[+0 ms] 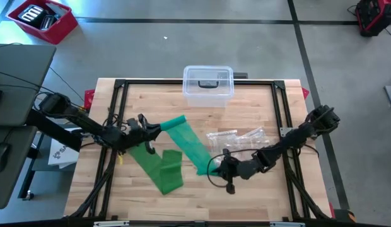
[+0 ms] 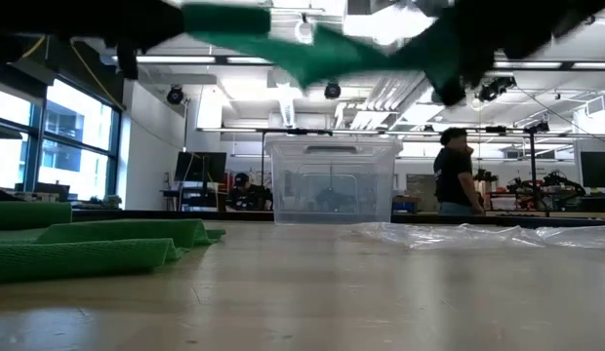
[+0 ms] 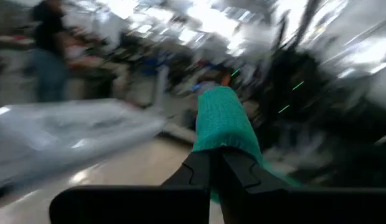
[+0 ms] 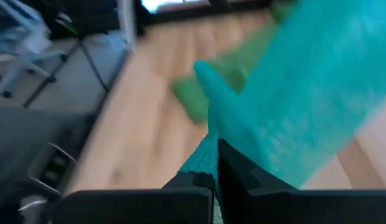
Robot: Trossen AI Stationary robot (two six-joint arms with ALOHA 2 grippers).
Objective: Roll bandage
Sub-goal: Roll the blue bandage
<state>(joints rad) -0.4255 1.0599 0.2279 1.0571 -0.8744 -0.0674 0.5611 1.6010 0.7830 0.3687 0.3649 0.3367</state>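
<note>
The green bandage (image 1: 189,145) is a long strip. It hangs in the air between my two grippers, seen high in the low view as the bandage (image 2: 322,49). Another, darker green strip lies in loose folds (image 1: 163,169) on the table's near left. My left gripper (image 1: 159,130) is shut on the strip's far-left end, and my right gripper (image 1: 213,165) is shut on its near-right end. Both are above the table's middle. My left gripper pinches the bandage's bunched, rounded end (image 3: 221,127) between its two fingers, coming about level from the table's left. That end is lifted clear of the table. My right gripper pinches the strip at an edge (image 4: 208,146) between its two fingers, coming from the table's right and slanting slightly down. The strip runs from it up toward my left gripper, clear of the table.
A clear plastic box (image 1: 208,84) stands at the table's far edge in the middle. A crumpled clear plastic bag (image 1: 236,137) lies right of the middle. A black frame (image 1: 120,85) borders the table. A person (image 2: 456,171) stands in the room beyond.
</note>
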